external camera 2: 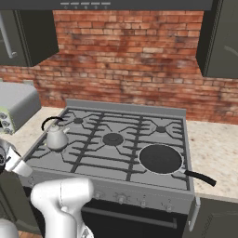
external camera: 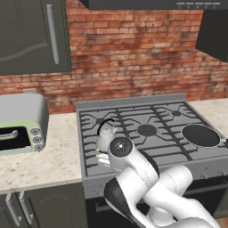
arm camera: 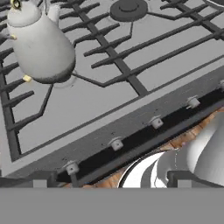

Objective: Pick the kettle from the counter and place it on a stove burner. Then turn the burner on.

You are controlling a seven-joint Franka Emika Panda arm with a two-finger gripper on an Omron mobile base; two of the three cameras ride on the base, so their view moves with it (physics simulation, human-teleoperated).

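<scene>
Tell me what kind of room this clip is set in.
A rendered home kitchen, by the look of it: a gas stove with the kettle standing on its grates, a toaster oven on the stone counter, and a brick wall behind.

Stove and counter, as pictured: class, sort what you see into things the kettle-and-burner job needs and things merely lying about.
Belongs to the job:
- kettle, already standing on the stove grate
- stove burner
- stove knobs, for turning the burner on
- counter

Just lying about:
- toaster oven
- black pan
- wall cabinets
</scene>
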